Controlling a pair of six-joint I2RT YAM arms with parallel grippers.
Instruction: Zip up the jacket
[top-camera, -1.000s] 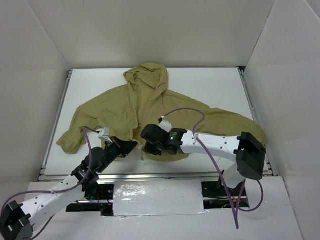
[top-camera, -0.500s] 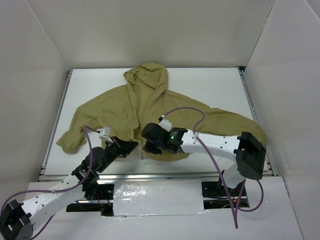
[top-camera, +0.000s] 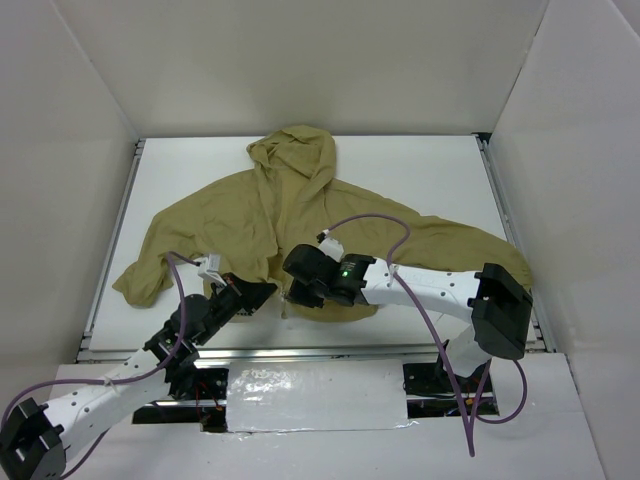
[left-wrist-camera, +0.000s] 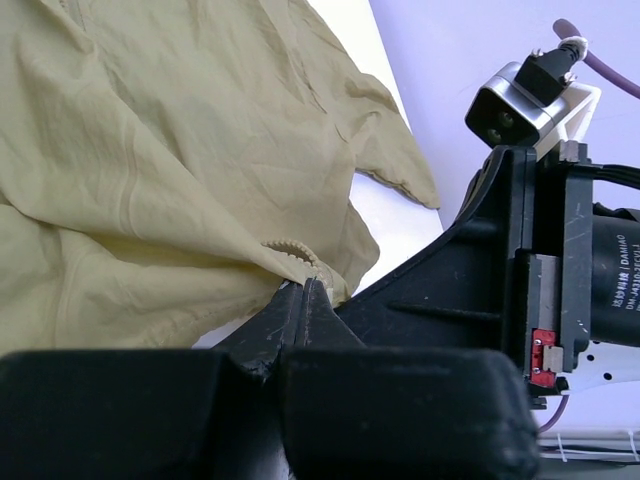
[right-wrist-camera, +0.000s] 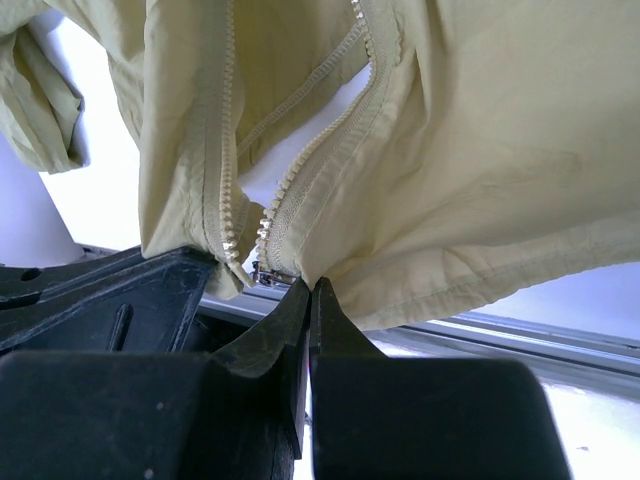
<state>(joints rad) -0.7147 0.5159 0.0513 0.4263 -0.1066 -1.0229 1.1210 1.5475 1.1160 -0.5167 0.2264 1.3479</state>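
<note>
Jacket (top-camera: 290, 215), olive-tan and hooded, is lying spread across the middle of a white worktop (top-camera: 420, 170), with its hood (top-camera: 295, 150) pointing to 12 o'clock, its hem towards 6 o'clock and its sleeves trailing out to 8 and 4 o'clock. The left gripper (left-wrist-camera: 305, 290) is reaching in from 7 o'clock, its jaws pressed together and pinching the hem right beside the end of a row of teeth. The right gripper (right-wrist-camera: 308, 285) is coming in from 4 o'clock, its jaws also pressed together on the lower edge of the fabric, just beside the small metal slider (right-wrist-camera: 268, 274). Whether it is gripping the pull tab itself cannot be told. Above the slider, the zipper (right-wrist-camera: 300, 160) is gaping open in two separate rows.

Both pinches are looking thin, so the slippery cloth is likely to slide free under a pull. Loose folds beside the teeth are threatening to jam the slider, and an unsteady hem would let the fabric bunch.

The worktop is looking smooth and bare, with a metal rail along its near edge. Plain white walls (top-camera: 300, 60) are enclosing it on three sides.
</note>
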